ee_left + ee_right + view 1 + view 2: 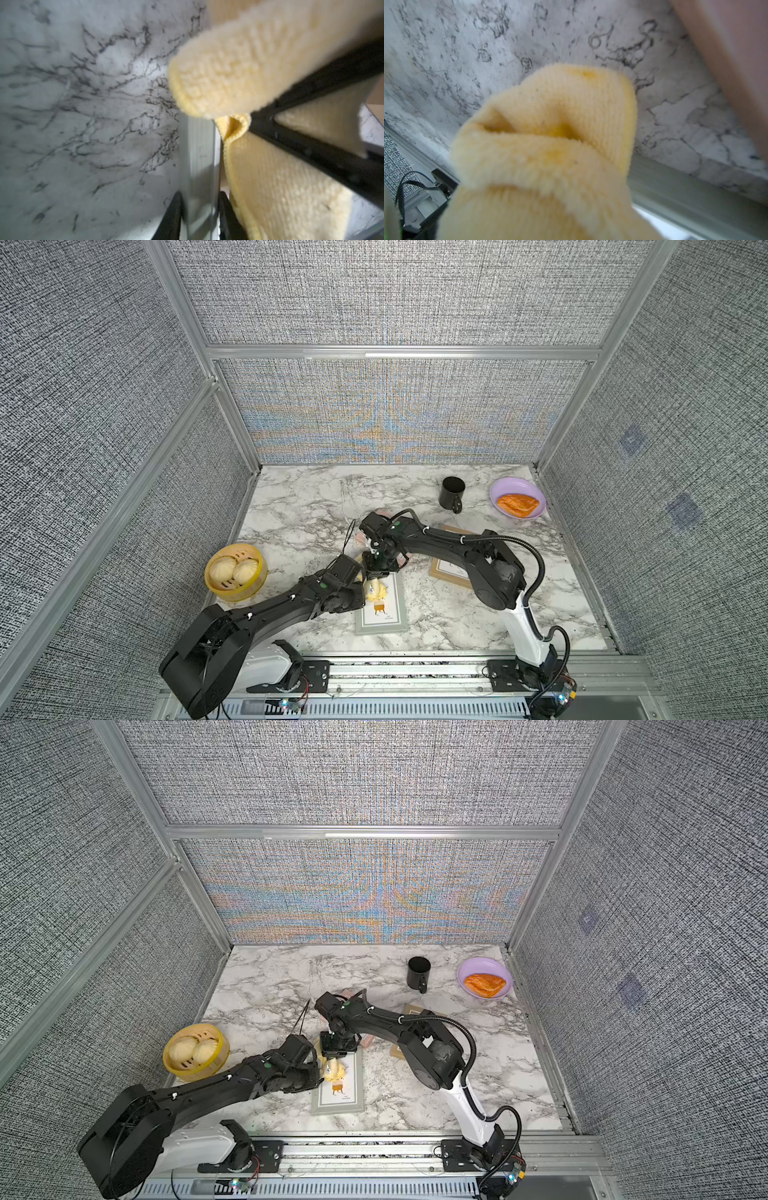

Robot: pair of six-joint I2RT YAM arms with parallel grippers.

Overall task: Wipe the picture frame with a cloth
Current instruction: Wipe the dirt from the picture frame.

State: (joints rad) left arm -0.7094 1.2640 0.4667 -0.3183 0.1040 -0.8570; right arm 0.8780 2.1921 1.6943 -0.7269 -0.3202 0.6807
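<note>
A grey picture frame (384, 624) lies flat on the marble table near the front middle, seen in both top views (337, 1107). A pale-yellow cloth (376, 590) is bunched on the frame's far part. My right gripper (380, 572) points down over it and is shut on the cloth (550, 135), which hides its fingers in the right wrist view. My left gripper (199, 207) is shut on the frame's grey left rail (197, 155), one finger on each side. The cloth (228, 72) hangs close beside that rail.
A tan frame (451, 570) lies partly under the right arm, and a pink one (382, 513) shows behind the right wrist. A black mug (452, 493) and a purple plate (503, 487) with a pastry stand at the back right. A yellow steamer (249, 591) of buns sits left.
</note>
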